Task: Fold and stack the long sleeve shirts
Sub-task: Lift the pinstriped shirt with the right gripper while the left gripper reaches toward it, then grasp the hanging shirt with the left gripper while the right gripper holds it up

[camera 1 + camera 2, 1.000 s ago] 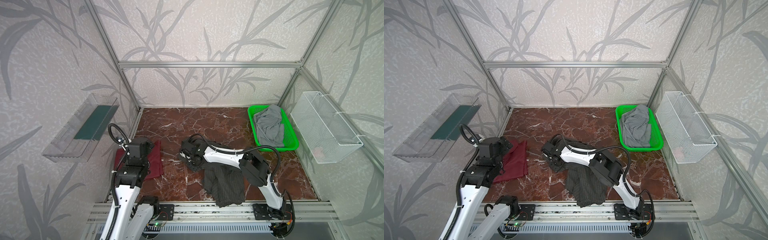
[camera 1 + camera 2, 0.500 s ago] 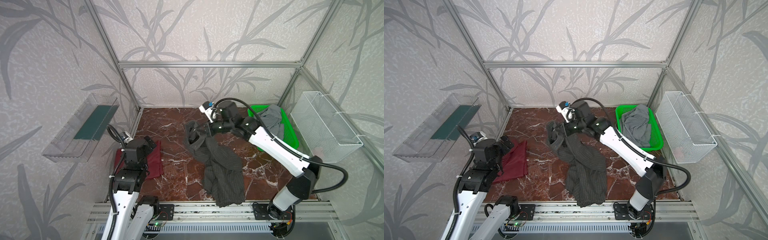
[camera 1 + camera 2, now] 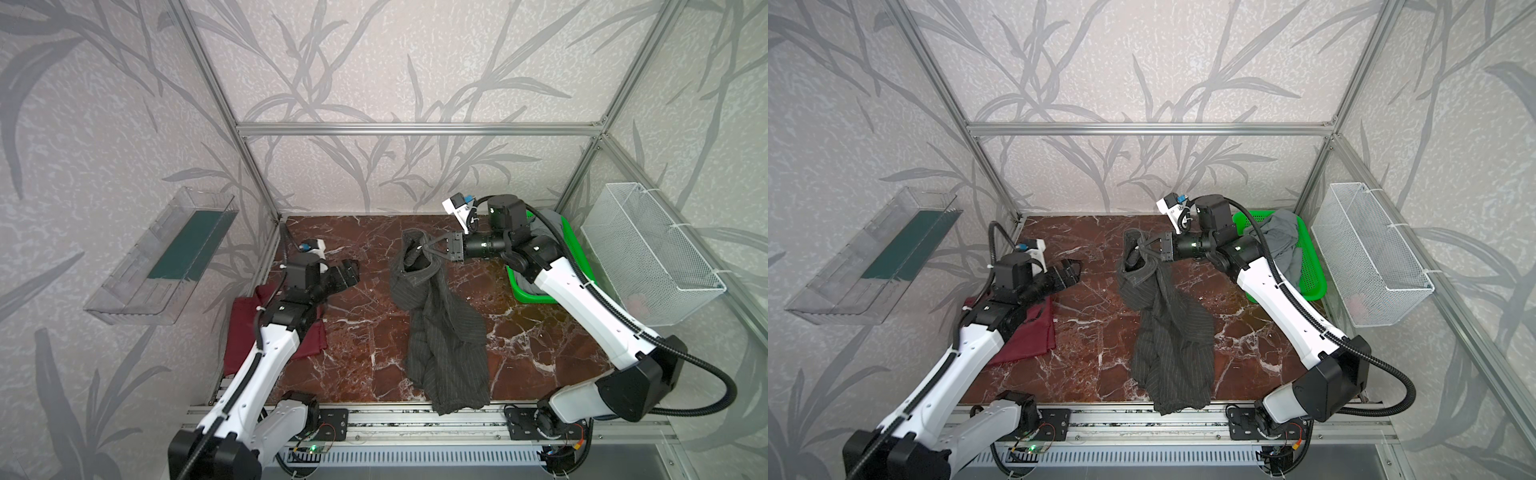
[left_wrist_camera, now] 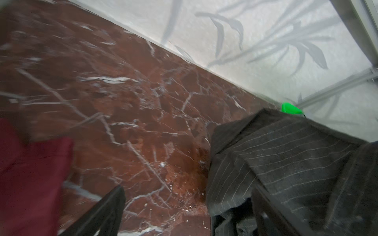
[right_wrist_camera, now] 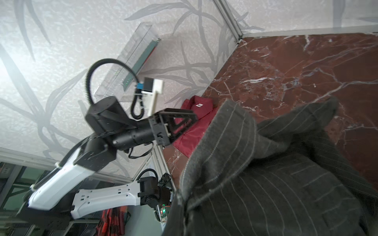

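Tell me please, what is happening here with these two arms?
The right gripper is shut on the collar end of the grey pinstriped shirt and holds it above the marble table; the rest trails down to the near edge. The left gripper is open and empty, near the maroon shirt.

even diffuse light, soft shadows. both top views sharp, edges bent by wide lens. left wrist view motion-blurred over marble table (image 4: 51, 51). right wrist view: glare patch on wall (image 5: 8, 69).

Red-brown marble tabletop (image 3: 365, 332), maroon shirt (image 3: 242, 332) at left, pinstriped grey shirt (image 3: 449, 345) mid-table, green basket (image 3: 519, 289) far right
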Action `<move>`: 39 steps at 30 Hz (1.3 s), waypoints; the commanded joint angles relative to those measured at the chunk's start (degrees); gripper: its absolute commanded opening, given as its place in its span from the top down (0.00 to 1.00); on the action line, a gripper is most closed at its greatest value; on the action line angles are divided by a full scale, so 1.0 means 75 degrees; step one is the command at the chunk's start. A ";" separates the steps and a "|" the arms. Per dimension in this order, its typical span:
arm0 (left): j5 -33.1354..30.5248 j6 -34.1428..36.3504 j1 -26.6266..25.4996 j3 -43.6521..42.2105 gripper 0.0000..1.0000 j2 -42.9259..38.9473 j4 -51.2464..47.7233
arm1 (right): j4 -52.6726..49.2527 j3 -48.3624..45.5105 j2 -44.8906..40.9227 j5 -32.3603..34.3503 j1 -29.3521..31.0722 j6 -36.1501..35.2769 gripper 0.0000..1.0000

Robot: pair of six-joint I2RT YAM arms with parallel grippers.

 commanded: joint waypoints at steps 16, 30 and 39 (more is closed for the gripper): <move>0.3551 0.3477 -0.1370 -0.2056 0.21 0.1385 0.5986 | 0.0822 -0.0219 -0.1657 -0.1389 -0.0248 0.0504 1.00; 0.4151 0.2577 -0.1718 -0.1901 0.85 0.2336 0.7533 | 0.0772 -0.0205 -0.1933 -0.1549 -0.0270 0.0443 1.00; 0.4062 0.2656 -0.1733 -0.2055 1.00 0.1764 0.7524 | 0.0866 -0.0330 -0.2045 -0.1378 -0.0524 0.0598 1.00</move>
